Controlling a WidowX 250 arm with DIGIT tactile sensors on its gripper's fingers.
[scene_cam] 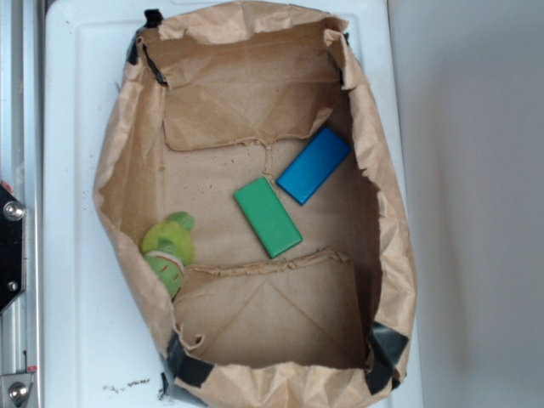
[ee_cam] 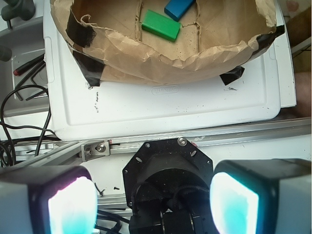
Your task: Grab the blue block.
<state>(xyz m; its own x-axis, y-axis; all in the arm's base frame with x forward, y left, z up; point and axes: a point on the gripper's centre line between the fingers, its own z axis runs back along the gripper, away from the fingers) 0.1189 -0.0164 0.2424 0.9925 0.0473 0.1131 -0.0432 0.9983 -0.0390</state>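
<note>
The blue block [scene_cam: 314, 165] lies flat inside a brown paper bag [scene_cam: 127, 170], right of centre and angled. Just left of it rests a green slab [scene_cam: 268, 217]; their corners nearly meet. In the wrist view the blue block [ee_cam: 178, 7] peeks in at the top edge, beside the green slab [ee_cam: 161, 25]. My gripper [ee_cam: 153, 204] is open, its two glowing pads far apart with nothing between them. It hangs well outside the bag, over the robot's black base and the metal rail, far from the block. The exterior view does not show the gripper.
A green and yellow plush toy [scene_cam: 168, 249] leans against the bag's left wall. The bag stands on a white tray [ee_cam: 170, 107] and has black tape [ee_cam: 83, 31] at its corners. Cables [ee_cam: 19, 107] lie left of the tray. A metal rail [ee_cam: 243, 134] runs along the tray's near edge.
</note>
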